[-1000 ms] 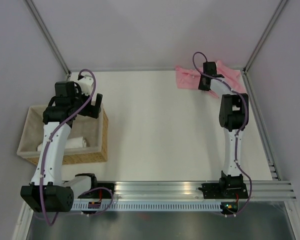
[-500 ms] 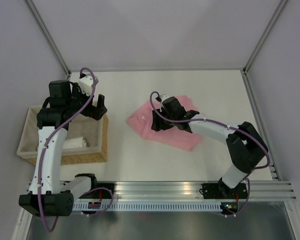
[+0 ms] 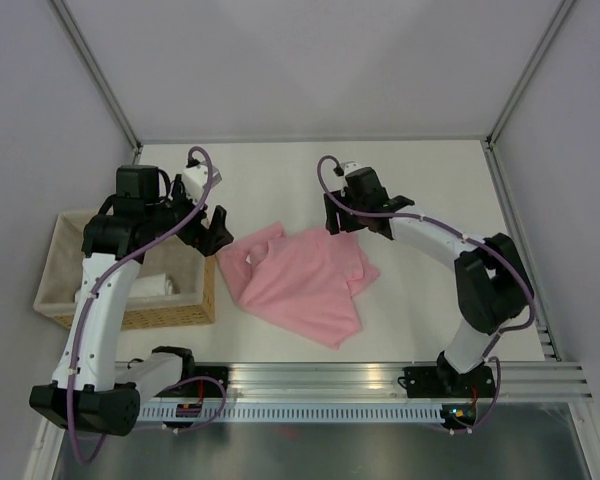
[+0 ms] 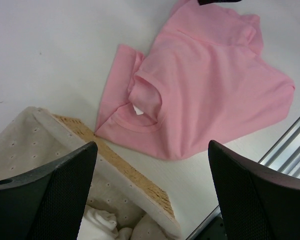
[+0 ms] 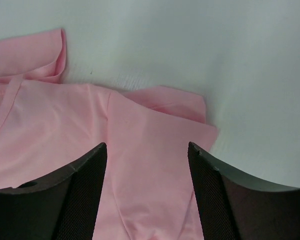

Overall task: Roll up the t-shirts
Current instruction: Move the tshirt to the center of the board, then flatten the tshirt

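A light-pink t-shirt (image 3: pixel 305 285) lies spread but rumpled in the middle of the table, its neck toward the basket. The left wrist view shows the t-shirt (image 4: pixel 205 85) with its collar and small white label (image 4: pixel 136 109). My left gripper (image 3: pixel 218 232) hangs open over the basket's right edge, just left of the collar, with nothing between its fingers (image 4: pixel 152 144). Over the shirt's far right part, my right gripper (image 3: pixel 352 222) stands open. In its own view the right gripper (image 5: pixel 147 145) is above a folded sleeve of the t-shirt (image 5: pixel 150 165) and holds nothing.
A wicker basket (image 3: pixel 208 272) with a pale liner stands at the left, white cloth (image 3: pixel 155 285) inside it. Its rim (image 4: pixel 125 170) lies close under my left gripper. An aluminium rail (image 3: pixel 380 380) runs along the near edge. Frame posts stand at the far corners.
My right arm brought the shirt from the far right corner to the middle of the table, then opened and let it go. My left arm swung right toward the shirt.
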